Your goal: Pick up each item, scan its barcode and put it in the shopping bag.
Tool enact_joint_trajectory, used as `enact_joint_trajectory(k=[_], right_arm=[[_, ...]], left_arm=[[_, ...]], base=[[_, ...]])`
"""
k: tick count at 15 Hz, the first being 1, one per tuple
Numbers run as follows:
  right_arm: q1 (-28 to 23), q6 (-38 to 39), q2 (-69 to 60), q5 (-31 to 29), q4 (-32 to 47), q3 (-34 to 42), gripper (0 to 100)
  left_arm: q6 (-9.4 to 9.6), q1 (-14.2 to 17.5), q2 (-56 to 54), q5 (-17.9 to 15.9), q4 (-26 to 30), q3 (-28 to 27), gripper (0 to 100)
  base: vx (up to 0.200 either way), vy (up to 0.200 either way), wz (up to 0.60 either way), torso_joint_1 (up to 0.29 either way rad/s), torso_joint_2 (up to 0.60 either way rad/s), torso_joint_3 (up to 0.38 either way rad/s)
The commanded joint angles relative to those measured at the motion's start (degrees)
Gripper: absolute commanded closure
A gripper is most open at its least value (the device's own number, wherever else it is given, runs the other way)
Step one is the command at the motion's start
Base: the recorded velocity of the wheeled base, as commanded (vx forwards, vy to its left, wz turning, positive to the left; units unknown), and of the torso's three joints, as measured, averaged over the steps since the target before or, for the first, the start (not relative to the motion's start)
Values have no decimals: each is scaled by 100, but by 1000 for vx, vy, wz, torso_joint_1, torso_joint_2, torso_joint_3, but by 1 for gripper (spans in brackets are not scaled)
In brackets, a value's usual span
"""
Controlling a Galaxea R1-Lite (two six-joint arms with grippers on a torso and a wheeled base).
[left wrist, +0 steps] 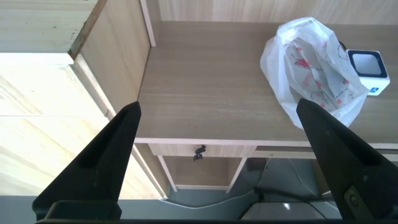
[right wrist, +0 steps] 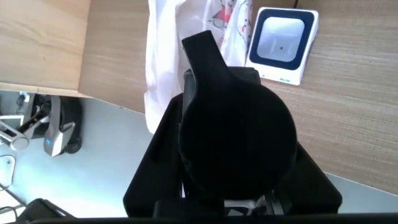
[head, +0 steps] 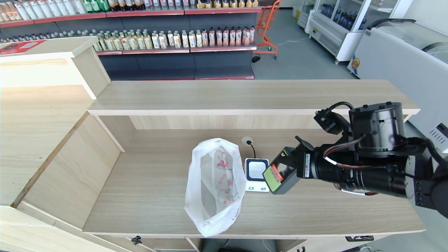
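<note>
My right gripper [head: 293, 164] is shut on a small dark box [head: 280, 174] with a green side and a red label, held just above the counter. The box hangs right beside the white barcode scanner [head: 256, 173], at its right edge. In the right wrist view the box [right wrist: 236, 134] appears as a dark mass, with the scanner [right wrist: 281, 43] beyond it. A white plastic shopping bag [head: 214, 185] stands open to the left of the scanner. My left gripper [left wrist: 217, 162] is open and holds nothing, out beyond the counter's front left corner, far from the bag [left wrist: 317, 68].
The wooden counter [head: 147, 196] has a raised ledge [head: 245, 96] behind and a side wall [head: 70, 175] on the left. The scanner's cable runs to a grommet hole [head: 247, 141]. Shelves of bottles [head: 175, 38] and freezers [head: 395, 59] stand far behind.
</note>
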Motion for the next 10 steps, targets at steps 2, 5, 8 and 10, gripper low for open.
enact_joint_trajectory(k=[2, 5, 8, 10], right_arm=[[4, -197, 621, -35, -56, -22, 100], [13, -681, 1447, -27, -979, -31, 100], [162, -892, 2370, 97, -1620, -444, 100], [180, -1067, 3135, 97, -1946, -1051, 100]], left_arm=[[-1, 0, -2, 0, 0, 0, 0], [-1, 0, -2, 0, 0, 0, 0], [-1, 0, -2, 0, 0, 0, 0], [-1, 0, -2, 0, 0, 0, 0]], base=[[0, 0, 0, 0, 0, 0], [0, 0, 0, 0, 0, 0], [0, 0, 0, 0, 0, 0], [0, 0, 0, 0, 0, 0]])
